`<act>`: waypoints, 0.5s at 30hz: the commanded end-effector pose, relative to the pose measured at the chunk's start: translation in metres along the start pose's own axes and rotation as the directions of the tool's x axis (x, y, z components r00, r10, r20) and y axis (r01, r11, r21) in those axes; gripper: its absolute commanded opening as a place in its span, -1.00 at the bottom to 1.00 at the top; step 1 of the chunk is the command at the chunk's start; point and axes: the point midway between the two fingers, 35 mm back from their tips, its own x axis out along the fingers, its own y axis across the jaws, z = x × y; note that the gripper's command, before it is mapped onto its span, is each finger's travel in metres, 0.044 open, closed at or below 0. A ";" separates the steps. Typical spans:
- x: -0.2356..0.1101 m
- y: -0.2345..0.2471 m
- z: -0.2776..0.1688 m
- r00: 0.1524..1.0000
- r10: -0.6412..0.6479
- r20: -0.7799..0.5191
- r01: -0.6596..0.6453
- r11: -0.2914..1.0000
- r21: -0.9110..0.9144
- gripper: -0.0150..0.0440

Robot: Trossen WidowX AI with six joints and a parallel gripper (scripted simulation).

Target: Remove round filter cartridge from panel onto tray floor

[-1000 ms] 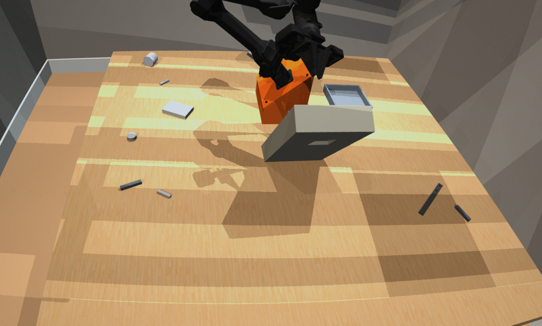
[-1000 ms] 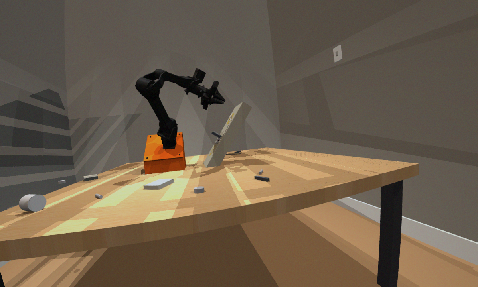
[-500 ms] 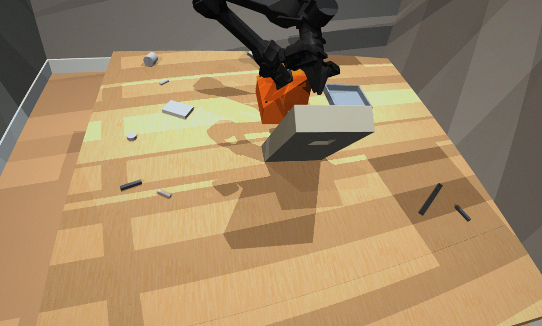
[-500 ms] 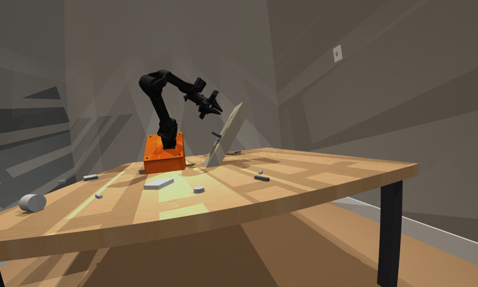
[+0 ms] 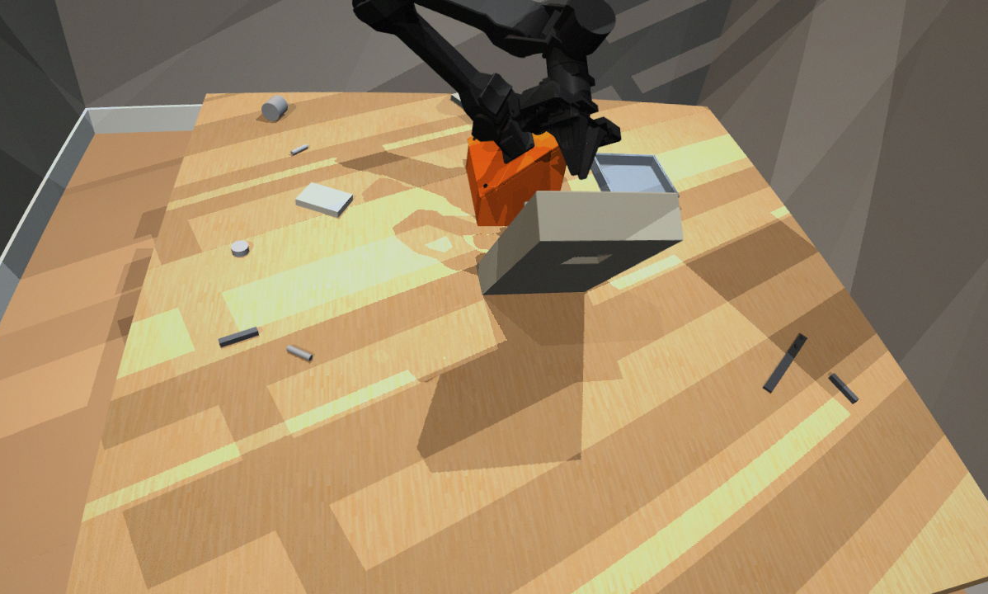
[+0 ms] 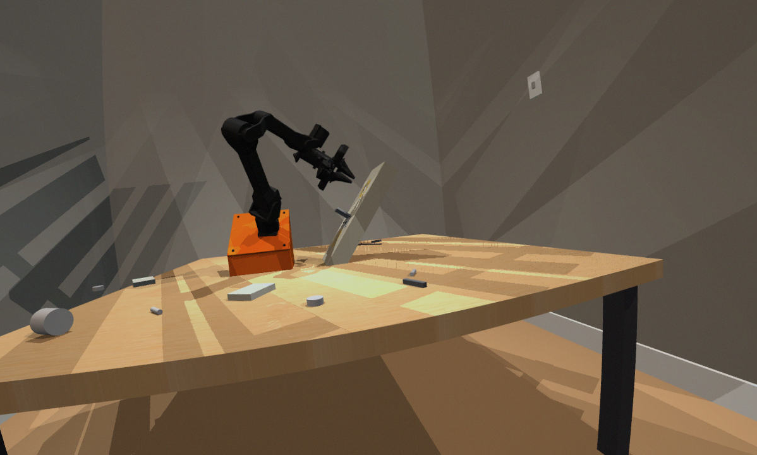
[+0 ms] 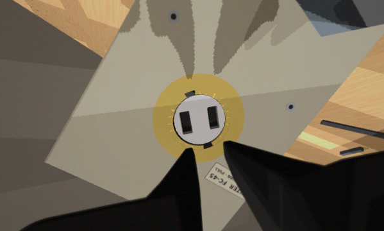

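A grey cylinder (image 5: 274,107), a flat grey slab (image 5: 324,199), a small disc (image 5: 240,247) and dark bars (image 5: 783,362) are scattered across the wooden table (image 5: 482,458).

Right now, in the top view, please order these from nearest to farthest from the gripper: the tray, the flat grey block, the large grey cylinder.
1. Tray: just right of the gripper.
2. Flat grey block: left, mid-table.
3. Large grey cylinder: far left corner.
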 end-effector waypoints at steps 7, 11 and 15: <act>0.018 -0.004 0.001 1.000 -0.011 0.004 0.011 1.000 -0.012 -0.19; 0.024 -0.004 0.001 1.000 -0.010 0.003 0.010 1.000 -0.012 -0.19; 0.031 -0.004 0.001 1.000 -0.009 0.003 0.009 1.000 -0.012 -0.19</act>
